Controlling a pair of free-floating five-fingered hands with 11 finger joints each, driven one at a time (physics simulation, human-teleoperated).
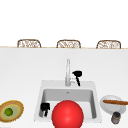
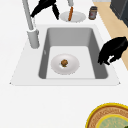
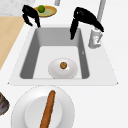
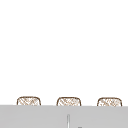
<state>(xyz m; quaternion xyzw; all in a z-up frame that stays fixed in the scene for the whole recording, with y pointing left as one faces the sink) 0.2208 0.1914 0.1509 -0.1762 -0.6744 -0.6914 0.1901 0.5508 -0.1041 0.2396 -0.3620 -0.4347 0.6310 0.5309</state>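
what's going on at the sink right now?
The right hand hangs beside the faucet at the back of the sink, fingers pointing down over the basin, holding nothing. The left hand hovers at the sink's front left edge, fingers curled and empty. A white plate with a small brown item lies in the basin. A red ball shows in the front view.
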